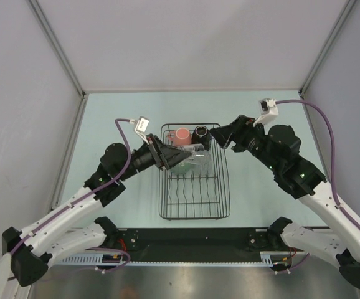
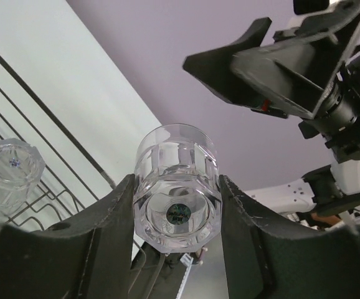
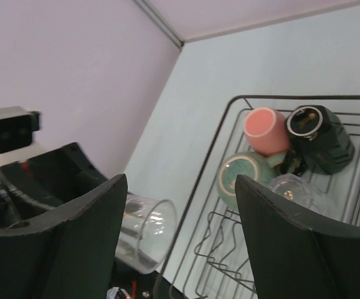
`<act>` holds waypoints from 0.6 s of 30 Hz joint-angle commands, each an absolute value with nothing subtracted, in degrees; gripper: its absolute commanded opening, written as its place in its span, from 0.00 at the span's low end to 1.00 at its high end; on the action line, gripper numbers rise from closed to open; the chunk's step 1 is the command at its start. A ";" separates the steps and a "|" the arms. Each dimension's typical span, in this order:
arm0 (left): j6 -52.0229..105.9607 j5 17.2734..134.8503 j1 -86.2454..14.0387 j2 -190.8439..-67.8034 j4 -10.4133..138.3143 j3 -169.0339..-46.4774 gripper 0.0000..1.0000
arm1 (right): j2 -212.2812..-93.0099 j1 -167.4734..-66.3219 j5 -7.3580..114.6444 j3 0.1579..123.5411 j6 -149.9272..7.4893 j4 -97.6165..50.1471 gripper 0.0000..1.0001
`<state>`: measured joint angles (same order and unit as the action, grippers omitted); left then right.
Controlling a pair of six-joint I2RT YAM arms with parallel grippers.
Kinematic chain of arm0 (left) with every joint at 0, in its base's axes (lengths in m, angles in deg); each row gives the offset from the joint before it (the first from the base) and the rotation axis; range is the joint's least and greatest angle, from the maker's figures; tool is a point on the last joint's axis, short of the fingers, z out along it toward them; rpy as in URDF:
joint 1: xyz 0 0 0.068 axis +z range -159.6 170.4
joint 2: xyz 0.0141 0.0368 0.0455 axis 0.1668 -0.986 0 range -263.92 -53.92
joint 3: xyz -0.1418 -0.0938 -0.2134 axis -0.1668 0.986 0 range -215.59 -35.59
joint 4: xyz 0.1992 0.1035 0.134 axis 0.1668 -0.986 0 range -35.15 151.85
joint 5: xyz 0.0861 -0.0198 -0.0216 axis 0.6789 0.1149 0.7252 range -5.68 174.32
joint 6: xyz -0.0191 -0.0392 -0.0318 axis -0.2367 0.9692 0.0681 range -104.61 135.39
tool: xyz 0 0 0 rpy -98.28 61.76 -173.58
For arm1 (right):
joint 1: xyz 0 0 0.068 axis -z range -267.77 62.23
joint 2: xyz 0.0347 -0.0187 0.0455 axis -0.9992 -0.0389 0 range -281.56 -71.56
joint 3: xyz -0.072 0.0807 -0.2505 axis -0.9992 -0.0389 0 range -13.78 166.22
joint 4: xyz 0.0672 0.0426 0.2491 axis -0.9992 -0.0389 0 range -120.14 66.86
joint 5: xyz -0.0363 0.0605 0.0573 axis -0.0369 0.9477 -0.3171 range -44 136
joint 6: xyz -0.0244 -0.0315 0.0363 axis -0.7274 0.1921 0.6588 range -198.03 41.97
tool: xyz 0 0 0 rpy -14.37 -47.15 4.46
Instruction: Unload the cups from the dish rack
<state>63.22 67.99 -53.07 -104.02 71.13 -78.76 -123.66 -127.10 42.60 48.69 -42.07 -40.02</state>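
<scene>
We recorded: left gripper (image 2: 177,187) clamped on a clear glass tumbler (image 2: 177,168); right gripper (image 3: 180,180) spread wide, dish rack (image 3: 292,97) beyond it, holding pink cup (image 3: 266,129), black cup (image 3: 323,140).

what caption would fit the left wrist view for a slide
Left gripper clamping a clear glass by its sides, with another glass sitting in the dish rack behind.

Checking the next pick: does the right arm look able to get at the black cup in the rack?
Probably yes. The right tool is open and empty beside the black cup, which lies uncovered in the far corner of the dish rack.
</scene>
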 commanded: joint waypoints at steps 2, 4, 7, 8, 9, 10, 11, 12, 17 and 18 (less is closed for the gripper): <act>70.05 59.80 -48.81 -103.75 86.00 -74.44 0.00 | -120.53 -126.71 49.42 46.86 -38.06 -33.51 0.73; 72.15 58.23 -47.49 -104.10 90.40 -72.69 0.00 | -119.82 -126.71 52.23 44.42 -36.21 -31.59 0.69; 75.66 54.90 -45.73 -106.47 97.16 -71.01 0.00 | -118.76 -126.71 56.89 40.29 -31.81 -26.32 0.65; 76.47 54.36 -45.47 -107.17 100.40 -70.75 0.00 | -118.68 -126.71 57.86 39.57 -29.80 -25.17 0.65; 77.17 53.92 -45.12 -108.48 101.74 -70.66 0.00 | -118.59 -126.71 59.43 38.96 -28.91 -23.68 0.65; 78.39 53.56 -45.11 -109.11 102.97 -70.48 0.00 | -118.67 -126.71 60.23 38.34 -28.21 -21.49 0.64; 78.84 52.87 -45.11 -109.81 105.07 -70.48 0.01 | -118.67 -126.79 60.76 37.55 -27.33 -20.08 0.65; 79.37 52.34 -45.11 -110.86 106.13 -70.57 0.00 | -118.67 -126.71 61.90 37.20 -26.45 -19.28 0.65; 81.48 49.61 -45.02 -113.68 110.18 -71.36 0.00 | -119.55 -126.62 66.12 36.66 -24.77 -14.71 0.65; 81.83 49.61 -45.02 -113.94 110.36 -71.53 0.00 | -119.81 -126.62 66.56 36.66 -24.51 -14.27 0.65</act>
<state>78.54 53.01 -45.46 -113.29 101.64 -70.48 -119.51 -126.86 61.16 36.13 -27.29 -22.32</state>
